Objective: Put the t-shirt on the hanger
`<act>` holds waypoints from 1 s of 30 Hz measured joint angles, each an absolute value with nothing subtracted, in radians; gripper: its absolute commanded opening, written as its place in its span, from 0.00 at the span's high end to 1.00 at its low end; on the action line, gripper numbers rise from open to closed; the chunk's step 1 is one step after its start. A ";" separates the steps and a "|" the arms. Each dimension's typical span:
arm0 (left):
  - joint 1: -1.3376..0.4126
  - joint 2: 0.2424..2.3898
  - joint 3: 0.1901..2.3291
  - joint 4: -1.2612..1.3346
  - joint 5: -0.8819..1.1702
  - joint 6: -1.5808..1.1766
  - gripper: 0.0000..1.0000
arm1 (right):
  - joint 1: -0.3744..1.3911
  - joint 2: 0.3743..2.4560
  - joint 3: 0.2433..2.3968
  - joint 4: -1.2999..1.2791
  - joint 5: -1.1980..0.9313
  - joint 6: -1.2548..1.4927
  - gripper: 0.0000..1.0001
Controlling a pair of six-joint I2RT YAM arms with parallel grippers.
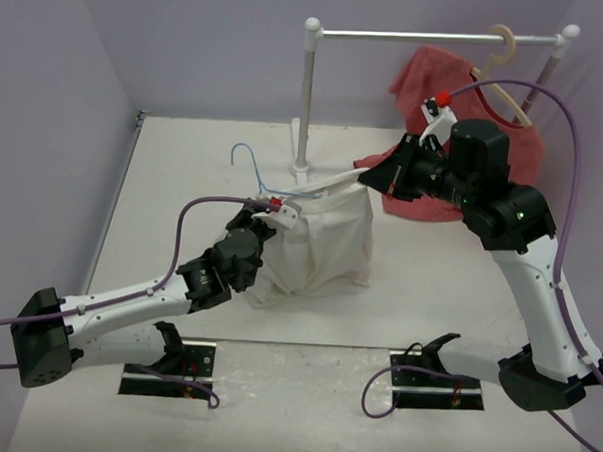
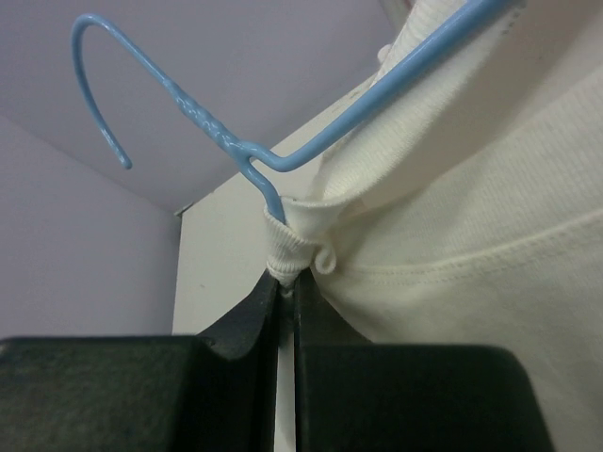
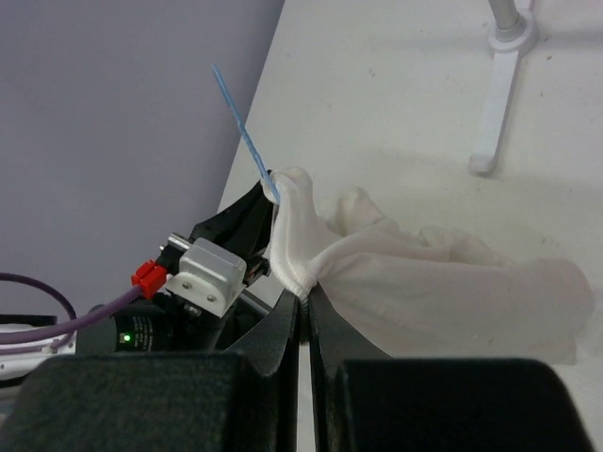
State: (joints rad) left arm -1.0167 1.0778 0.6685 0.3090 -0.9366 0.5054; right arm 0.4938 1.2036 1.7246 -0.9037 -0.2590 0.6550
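Observation:
The cream-white t-shirt (image 1: 321,247) hangs stretched between my two grippers above the table. My left gripper (image 1: 272,210) is shut on its ribbed collar (image 2: 285,264). The light-blue hanger (image 2: 188,104) sticks up out of the collar just above the jaws, and one arm runs inside the shirt. Its hook (image 1: 246,156) points up and left. I cannot tell whether the wire is also in that grip. My right gripper (image 1: 369,174) is shut on the collar's other side (image 3: 303,287). The shirt (image 3: 443,292) and the hanger wire (image 3: 243,132) show beyond it.
A white clothes rack (image 1: 307,96) stands at the back, its foot (image 3: 495,104) close behind the shirt. A red t-shirt (image 1: 432,92) on a beige hanger (image 1: 503,85) hangs at its right end, behind my right arm. Purple walls close in the left and back.

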 measured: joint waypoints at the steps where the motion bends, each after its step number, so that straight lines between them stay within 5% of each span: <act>1: -1.016 1.067 0.675 0.280 -0.912 0.490 1.00 | 0.492 1.221 1.728 -0.900 -0.271 0.651 1.00; 21: -0.998 0.953 0.865 0.000 -0.486 0.458 1.00 | 0.643 1.457 1.721 -0.790 -0.301 0.629 1.00; 26: -0.997 0.949 1.036 -0.033 -0.315 0.474 1.00 | 0.646 1.486 1.810 -0.743 -0.339 0.625 0.91; 30: -0.996 0.939 1.058 -0.047 -0.200 0.485 1.00 | 0.665 1.422 1.660 -0.649 -0.381 0.597 0.73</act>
